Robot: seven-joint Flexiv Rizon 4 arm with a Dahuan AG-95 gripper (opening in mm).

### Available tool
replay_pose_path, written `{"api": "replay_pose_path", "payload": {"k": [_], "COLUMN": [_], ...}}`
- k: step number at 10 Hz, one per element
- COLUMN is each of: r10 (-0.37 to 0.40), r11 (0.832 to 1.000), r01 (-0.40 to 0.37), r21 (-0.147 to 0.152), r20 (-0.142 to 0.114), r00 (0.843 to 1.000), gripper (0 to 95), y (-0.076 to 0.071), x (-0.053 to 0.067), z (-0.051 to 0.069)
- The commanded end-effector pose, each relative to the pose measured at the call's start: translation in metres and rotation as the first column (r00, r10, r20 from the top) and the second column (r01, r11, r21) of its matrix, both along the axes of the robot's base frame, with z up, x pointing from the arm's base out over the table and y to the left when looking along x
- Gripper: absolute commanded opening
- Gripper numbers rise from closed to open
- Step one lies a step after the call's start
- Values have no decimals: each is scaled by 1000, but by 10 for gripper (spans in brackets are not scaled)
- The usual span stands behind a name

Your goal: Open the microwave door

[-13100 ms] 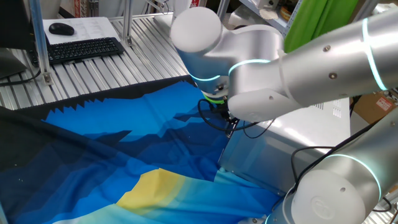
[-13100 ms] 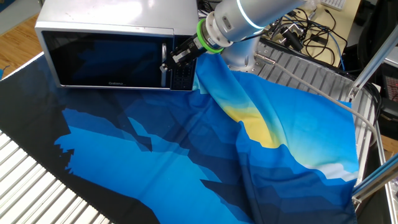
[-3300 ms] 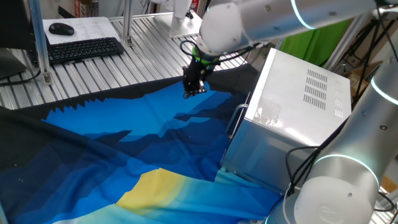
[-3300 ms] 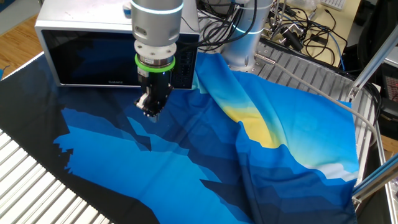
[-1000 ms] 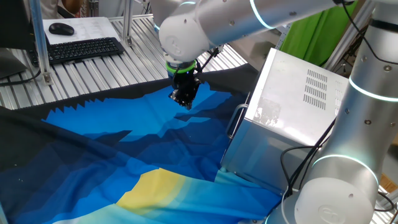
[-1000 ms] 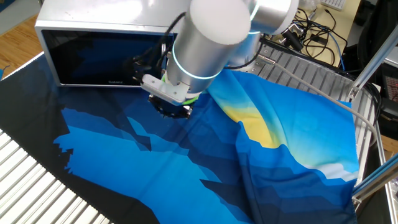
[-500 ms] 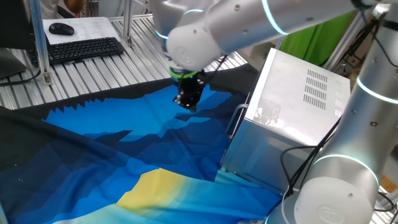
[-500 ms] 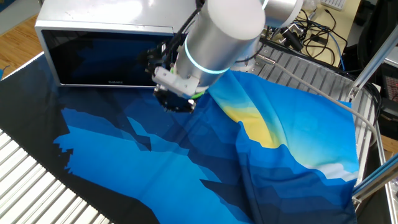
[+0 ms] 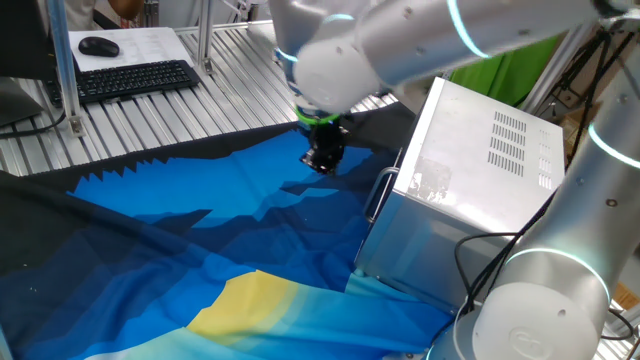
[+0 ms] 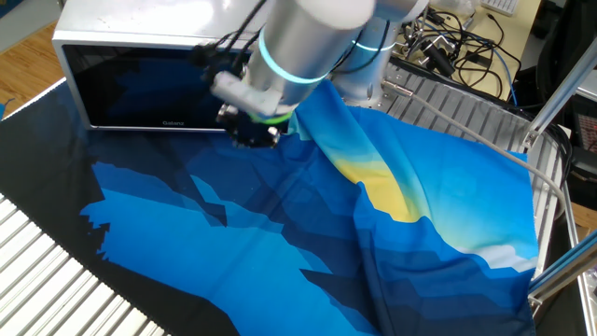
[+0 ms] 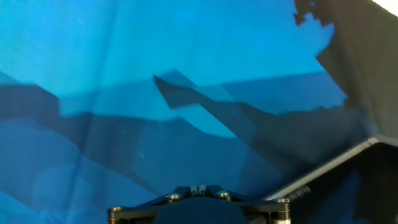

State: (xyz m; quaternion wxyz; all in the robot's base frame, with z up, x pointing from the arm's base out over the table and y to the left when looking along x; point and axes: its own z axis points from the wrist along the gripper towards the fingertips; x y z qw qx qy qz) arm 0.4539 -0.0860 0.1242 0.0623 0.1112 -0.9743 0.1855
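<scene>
Approaching stage: our fingers [image 9: 323, 163] pressed together, empty, above blue cloth [image 9: 200, 250]; microwave [image 9: 470, 180] at surface's edge, microwave door [image 10: 159, 89] shut. Next we judge: hooking the handle [image 9: 377, 195].

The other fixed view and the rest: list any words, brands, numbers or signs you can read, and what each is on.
Small light brand lettering on the lower frame of the microwave door: too small to read for certain.
Control panel beside the door: hidden by the arm.
Keyboard keys: too small to read.
Hand view: a small blurred brand mark on the microwave's lower front edge, no text on the blue cloth.
</scene>
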Motion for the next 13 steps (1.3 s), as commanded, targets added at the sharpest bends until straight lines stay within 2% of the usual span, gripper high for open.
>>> {"api": "replay_pose_path", "payload": {"k": [1,2,5,6,9,10,13], "r10": [3,3,10,11,11,10,11], "r11": [1000,1000,1000,1000,1000,1000,1000], "r01": [-3,-3,-10,-11,-11,-10,-10], "r21": [-19,-18,-11,-19,-17,-6,-12], "r20": [7,8,24,26,27,25,25], "r00": [1000,1000,1000,1000,1000,1000,1000], "gripper": [0,0,0,380,380,380,380], "y": [-13,-15,-16,-17,-23,-24,-31], "x": [-17,-22,-24,-28,-41,-43,-56], "z": [2,2,5,7,10,11,20]}}
